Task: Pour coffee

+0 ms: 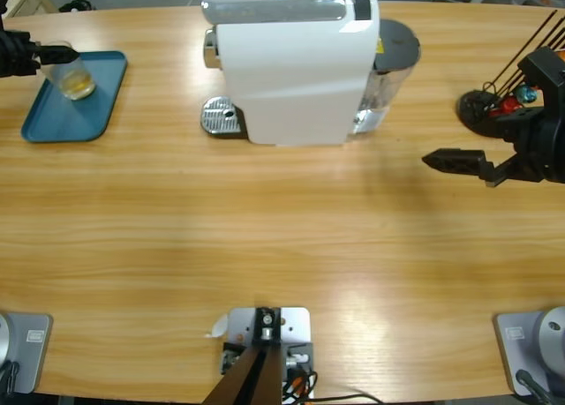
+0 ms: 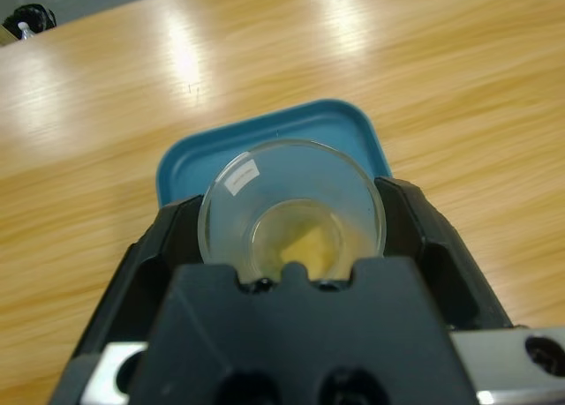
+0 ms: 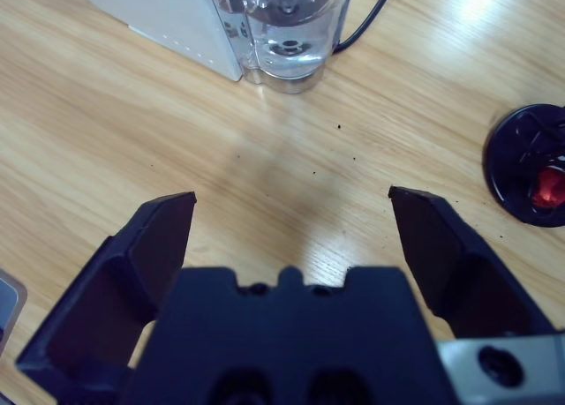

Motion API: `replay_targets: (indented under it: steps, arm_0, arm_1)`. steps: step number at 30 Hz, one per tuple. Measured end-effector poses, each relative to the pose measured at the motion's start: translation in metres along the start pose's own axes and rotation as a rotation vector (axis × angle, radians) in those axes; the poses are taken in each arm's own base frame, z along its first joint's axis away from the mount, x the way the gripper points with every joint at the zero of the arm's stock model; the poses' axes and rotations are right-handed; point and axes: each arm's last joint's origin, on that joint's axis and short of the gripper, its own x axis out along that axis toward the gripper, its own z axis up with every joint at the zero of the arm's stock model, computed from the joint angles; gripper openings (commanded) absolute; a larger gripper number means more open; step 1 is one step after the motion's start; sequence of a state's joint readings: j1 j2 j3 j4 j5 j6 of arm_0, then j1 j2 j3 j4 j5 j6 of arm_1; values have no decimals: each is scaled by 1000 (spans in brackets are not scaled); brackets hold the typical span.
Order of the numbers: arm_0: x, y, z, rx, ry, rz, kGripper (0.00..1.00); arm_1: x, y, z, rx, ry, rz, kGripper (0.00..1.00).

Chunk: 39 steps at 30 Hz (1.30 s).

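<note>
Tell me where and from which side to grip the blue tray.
Grip the blue tray by its raised rim at the near short edge, coming in from the table's open middle. The lip gives the jaws something to pinch. The far end is taken: the left gripper holds the glass tumbler of coffee over it.

bright overhead light leaves glare streaks on the wooden table [image 2: 291,61]; soft shadows, foreground claw bodies slightly blurred.
</note>
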<state>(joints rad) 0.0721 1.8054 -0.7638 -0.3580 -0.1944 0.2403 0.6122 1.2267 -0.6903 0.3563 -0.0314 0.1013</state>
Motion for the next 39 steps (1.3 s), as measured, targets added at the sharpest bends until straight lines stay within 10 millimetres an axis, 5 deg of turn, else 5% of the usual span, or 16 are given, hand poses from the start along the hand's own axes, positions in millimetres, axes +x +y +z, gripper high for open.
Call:
replay_targets:
  steps: [3, 4, 5, 19, 22, 27, 34, 39]
  arm_0:
    - [4, 0, -4, -4, 13, -3, 585]
    - [5, 0, -4, -4, 14, -3, 833]
    - [5, 0, -5, -4, 15, -3, 968]
    - [-13, -7, -21, -48, 34, -6, 991]
    - [-38, -7, -6, -60, -53, 20, 991]
    - [-113, -15, 7, -60, -130, 71, 991]
    - [-212, -66, -25, -51, -67, -68, 991]
    - [-259, -95, -58, 13, -52, -335, 991]
  arm_1:
    - [1, 0, 0, 0, 3, 0, 1000]
    - [1, 0, 0, 0, 3, 0, 1000]
    - [2, 0, 1, 0, 3, 0, 1000]
    - [0, 0, -1, 0, -2, 0, 1000]
    - [-2, 0, -1, 0, -7, 1, 1000]
    - [-8, -1, -5, 1, -30, 3, 1000]
    - [-10, -2, -13, 2, -50, 5, 1000]
    - [-11, -2, -16, 0, -65, 8, 1000]
